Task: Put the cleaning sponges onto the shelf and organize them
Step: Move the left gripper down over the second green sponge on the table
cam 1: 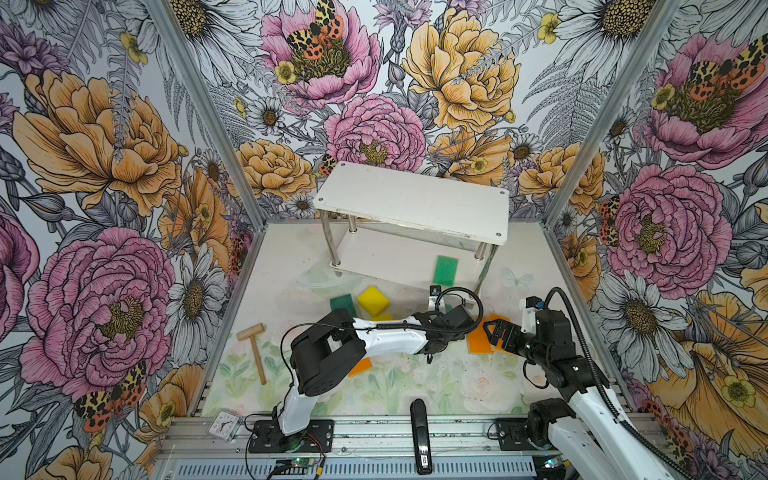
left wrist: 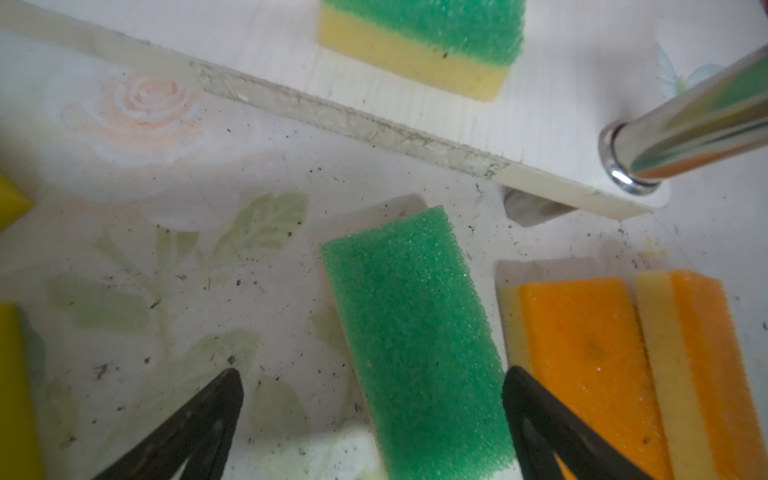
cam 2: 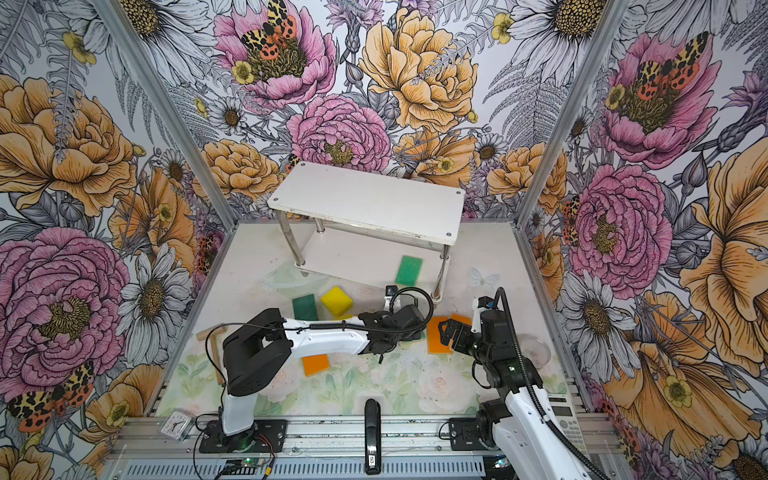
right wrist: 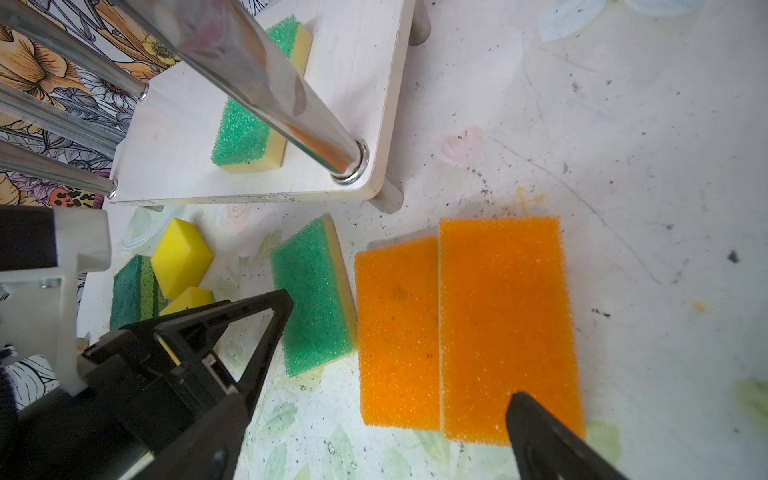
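Task is sitting at an early stage: only one light green sponge (cam 1: 445,270) is lying on the shelf (cam 1: 411,199), on its lower tier; the top board is showing bare. The left gripper (left wrist: 372,374) is standing wide open w/ nothing held, jaws straddling the second light green sponge (left wrist: 415,332), which is resting on the table (cam 1: 415,382) just in front of the shelf. The right gripper (right wrist: 399,349) is gaping wide too, empty, hovering over two orange sponges (right wrist: 507,316) lying side by side. Others waiting on the table incl. a third orange sponge (cam 1: 360,366), a dark green sponge (cam 1: 343,303) and two yellow sponges (right wrist: 180,257). A second dark green one is possibly lying under the first, but that isn't clear.
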